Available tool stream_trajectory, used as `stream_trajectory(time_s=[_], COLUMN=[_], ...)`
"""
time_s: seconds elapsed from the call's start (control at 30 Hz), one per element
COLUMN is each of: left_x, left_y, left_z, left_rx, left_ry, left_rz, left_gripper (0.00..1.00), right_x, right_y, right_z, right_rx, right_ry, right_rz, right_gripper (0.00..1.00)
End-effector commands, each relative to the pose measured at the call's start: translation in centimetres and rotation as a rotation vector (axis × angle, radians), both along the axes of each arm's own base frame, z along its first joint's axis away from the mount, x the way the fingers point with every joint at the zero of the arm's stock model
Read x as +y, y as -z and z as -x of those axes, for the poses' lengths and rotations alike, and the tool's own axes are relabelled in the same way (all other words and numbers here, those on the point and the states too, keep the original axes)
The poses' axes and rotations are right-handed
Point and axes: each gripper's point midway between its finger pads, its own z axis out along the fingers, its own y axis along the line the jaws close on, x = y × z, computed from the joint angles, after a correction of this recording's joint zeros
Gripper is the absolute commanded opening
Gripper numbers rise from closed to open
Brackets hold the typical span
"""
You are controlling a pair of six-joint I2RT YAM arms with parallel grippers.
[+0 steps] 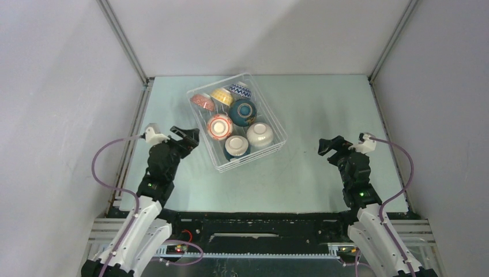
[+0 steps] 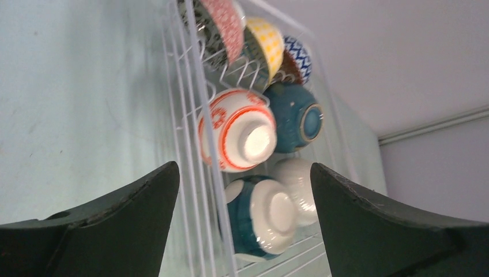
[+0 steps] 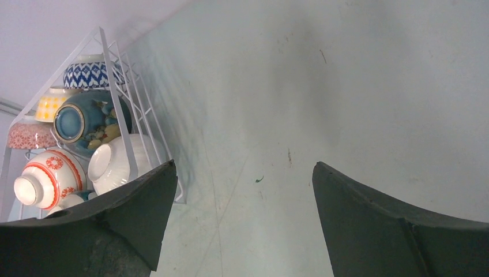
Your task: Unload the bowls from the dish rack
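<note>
Nothing is out yet: all seven bowls (image 1: pixel 222 96) sit inside the dish rack (image 1: pixel 204 134), feet up and tipped against its tines. The left gripper (image 1: pixel 189 136) hovers just outside the rack's left wall with its jaws spread wide and empty. The right gripper (image 1: pixel 326 145) hangs well off the rack's right side, equally agape and holding nothing. The natural first pick is probably the red-ringed white bowl (image 2: pixel 236 130), which lies near that left wall, with the dark teal bowl (image 2: pixel 294 115) beside it and the teal-and-white bowl (image 2: pixel 259 213) toward the rack's near corner. To do this cleanly, the left gripper should rise above the rack's top wire and come down from over the wall, not push through the bars. It should close one finger inside the bowl's wall and one outside, or pinch the raised foot if the rim is out of reach. Glazed ceramic is slick, so the grip wants to be deep and square. Whether the red-ringed bowl actually touches the dark teal one is hard to judge from the wrist view, so lift slowly and straight up off the tines. Once clear of the rack's top, carry it to bare table (image 1: pixel 173 184) left of the rack and set it down.
</note>
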Motion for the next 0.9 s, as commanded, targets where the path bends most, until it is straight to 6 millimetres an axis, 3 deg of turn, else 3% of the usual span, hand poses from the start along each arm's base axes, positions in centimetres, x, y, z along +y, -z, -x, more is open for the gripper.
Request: stream_trajectory(time_s=[0.0,0.17,0.37,0.6,0.87], left_x=[-0.1,-1.6,-2.7,-4.2,-7.6], left_y=[-5.2,-8.3,-10.0,-10.2,-10.7], left_z=[-0.4,-1.6,-4.7,-10.3,-16.9], left_rx=[-0.062,-0.078,-0.095,-0.008,0.057], left_ry=[-0.002,0.057,0.056,0.009,0.074], left_rz=[0.017,0.061,0.14,0.293,0.398], left_gripper=[0.91,0.91,0.9,0.91,0.96], right_x=[0.5,0.9,0.9,1.1,1.0], right_y=[-0.4,-0.3,-0.2,0.0,0.2], right_z=[-0.2,-0.2,-0.3,-0.5,-0.6], right_rx=[-0.022,-0.02,-0.017,-0.011,-0.008], right_ry=[-0.023,-0.04,-0.042,-0.05,-0.045], right_rz=[-0.012,-0.015,-0.013,-0.012,-0.007], right_gripper=[0.94,0.94,0.93,0.93,0.93])
